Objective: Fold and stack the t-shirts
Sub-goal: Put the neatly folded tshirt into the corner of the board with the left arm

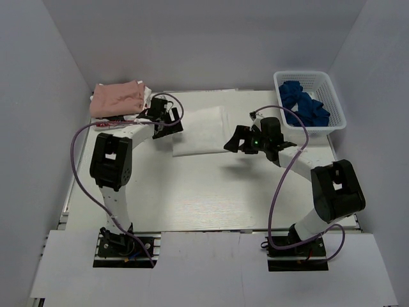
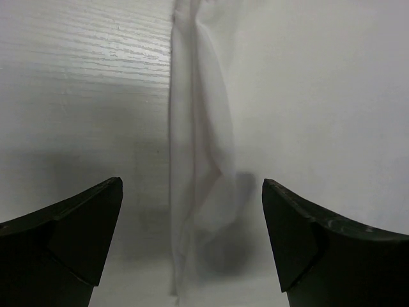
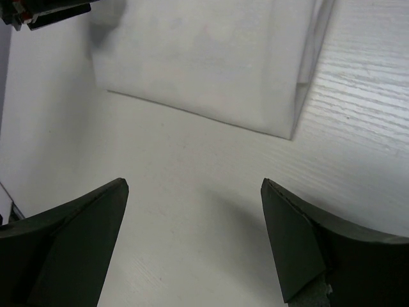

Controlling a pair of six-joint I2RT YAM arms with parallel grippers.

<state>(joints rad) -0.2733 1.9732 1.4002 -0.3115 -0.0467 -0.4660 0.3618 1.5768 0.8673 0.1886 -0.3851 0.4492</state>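
A folded white t-shirt (image 1: 199, 131) lies flat on the table's far middle. My left gripper (image 1: 174, 124) hangs open at its left edge. In the left wrist view that folded edge (image 2: 192, 147) runs straight up between the two spread fingers (image 2: 192, 224), which hold nothing. My right gripper (image 1: 230, 144) is open just off the shirt's near right corner. In the right wrist view its fingers (image 3: 193, 217) stand over bare table, short of the shirt (image 3: 204, 64). A dusty-pink t-shirt (image 1: 117, 98) lies folded at the back left, on top of a white cloth (image 1: 146, 96).
A white basket (image 1: 332, 96) holding blue cloths (image 1: 305, 103) stands at the back right. Grey walls close in the table on the left, back and right. Purple cables loop from both arms. Part of the left arm (image 3: 45, 13) shows in the right wrist view.
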